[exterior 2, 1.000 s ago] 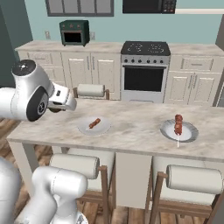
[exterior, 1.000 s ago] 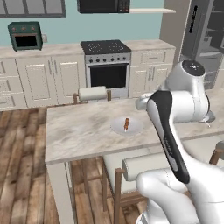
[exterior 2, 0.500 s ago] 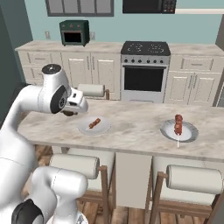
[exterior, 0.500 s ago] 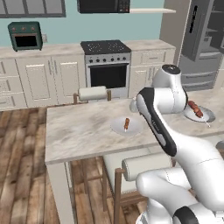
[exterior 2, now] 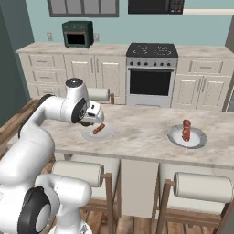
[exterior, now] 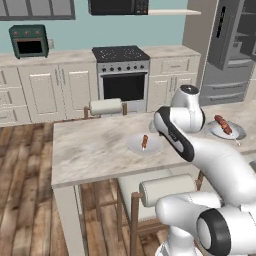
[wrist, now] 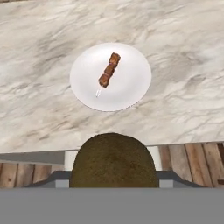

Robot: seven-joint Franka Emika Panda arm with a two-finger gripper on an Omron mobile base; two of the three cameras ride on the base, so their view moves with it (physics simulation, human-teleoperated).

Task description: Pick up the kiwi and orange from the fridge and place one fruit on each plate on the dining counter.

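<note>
I see the olive-brown kiwi low in the hand view, with my gripper shut on it. It hangs over the near edge of the dining counter, just short of a pale plate that carries a small reddish skewer. That plate lies right beside my hand in the right base view. A second plate with a skewer sits further right on the counter. The grey fridge stands at the back right. The orange is out of view.
Padded stools line the counter's near side, and another stool stands on the far side. White cabinets and a stove run along the back wall. A wood floor lies to the left.
My arm has swung in over the counter, bringing the hand with the kiwi from further along the counter to beside the nearer plate. The plates and skewers have not moved.
</note>
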